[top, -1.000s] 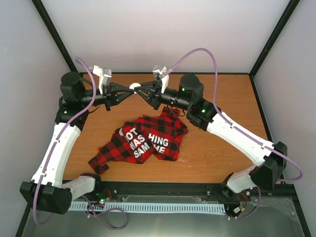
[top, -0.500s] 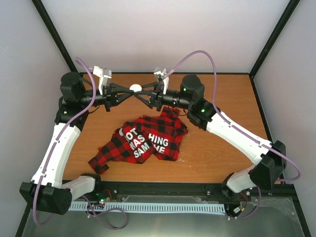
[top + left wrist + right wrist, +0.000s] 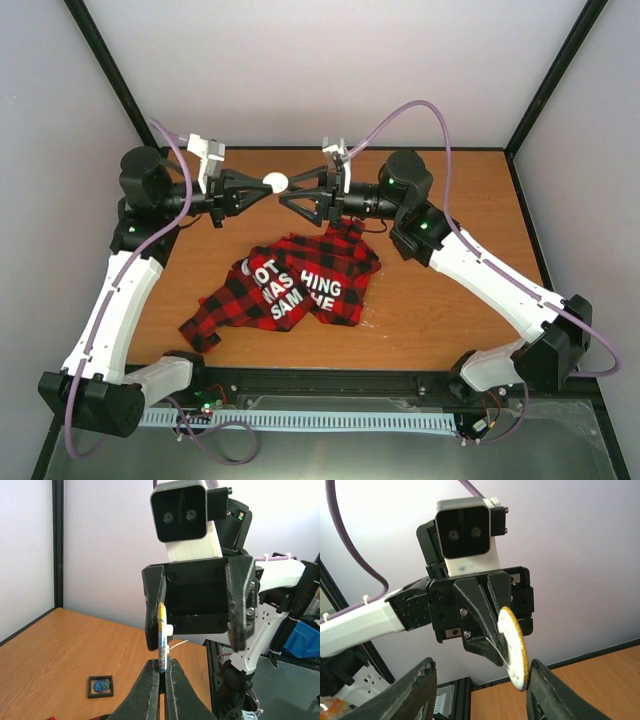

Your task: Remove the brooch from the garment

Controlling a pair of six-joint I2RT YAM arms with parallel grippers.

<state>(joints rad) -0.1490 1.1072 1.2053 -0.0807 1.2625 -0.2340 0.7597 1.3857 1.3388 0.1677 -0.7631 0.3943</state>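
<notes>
The brooch [image 3: 276,182], a round white disc with a yellow rim, hangs in the air above the back of the table, well clear of the garment [image 3: 300,280]. My left gripper [image 3: 266,188] is shut on its edge; the left wrist view shows the brooch [image 3: 162,640] edge-on between the closed left gripper [image 3: 161,669]. My right gripper [image 3: 288,188] faces it with jaws part open. In the right wrist view the brooch [image 3: 512,647] sits close to one finger [image 3: 547,690] of the right gripper [image 3: 480,690]. The red-and-black checked garment lies crumpled mid-table.
A small black square frame with a blue disc [image 3: 100,685] lies on the wooden table [image 3: 450,200] below the grippers. Black cage posts [image 3: 550,80] stand at the back corners. A rail [image 3: 330,380] runs along the near edge between the arm bases.
The right gripper has opened and drawn back to the right, off the brooch. The left gripper has stayed shut on the brooch, almost in place. The garment has not moved.
</notes>
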